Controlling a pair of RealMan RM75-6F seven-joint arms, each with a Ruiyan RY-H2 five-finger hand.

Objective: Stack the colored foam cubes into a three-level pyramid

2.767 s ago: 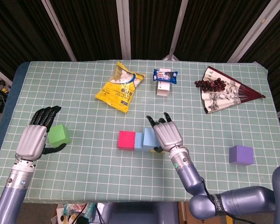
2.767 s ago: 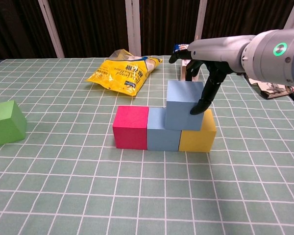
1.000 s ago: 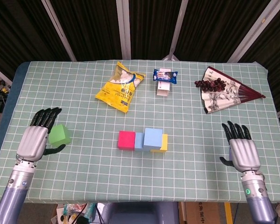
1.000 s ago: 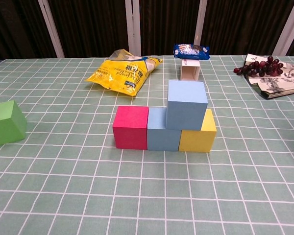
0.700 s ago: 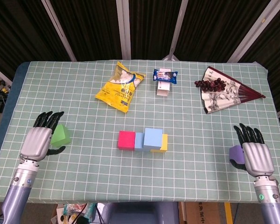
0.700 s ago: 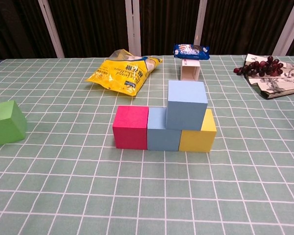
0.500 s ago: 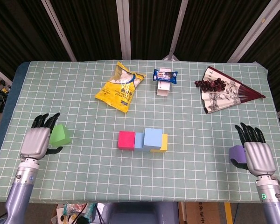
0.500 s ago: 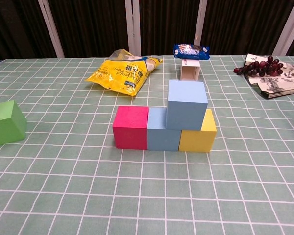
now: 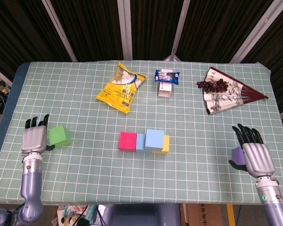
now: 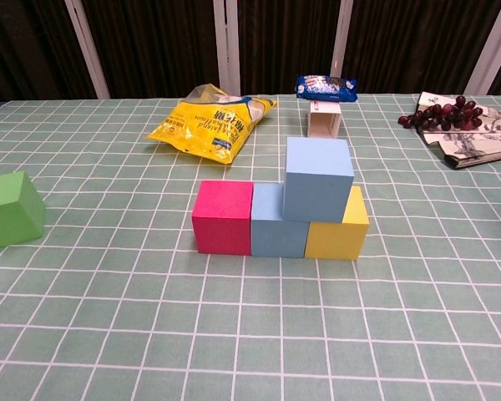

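Observation:
A red cube (image 10: pixel 222 216), a blue cube (image 10: pixel 270 221) and a yellow cube (image 10: pixel 342 230) form a row mid-table. A larger light blue cube (image 10: pixel 318 178) sits on the blue and yellow ones. The same stack (image 9: pixel 146 141) shows in the head view. A green cube (image 9: pixel 59 136) lies at the left, and my left hand (image 9: pixel 34 136) is just beside it with fingers apart, holding nothing. A purple cube (image 9: pixel 237 154) lies at the right, partly hidden by my right hand (image 9: pixel 255 155), whose fingers stretch out past it. Neither hand shows in the chest view.
A yellow snack bag (image 9: pixel 121 87), a small blue packet on a white box (image 9: pixel 166 80), and a paper fan (image 9: pixel 226 94) with dark grapes (image 9: pixel 212 85) lie across the far half of the table. The table's front edge runs close below both hands.
My right hand left the stack and swung to the far right, now over the purple cube. My left hand came down beside the green cube.

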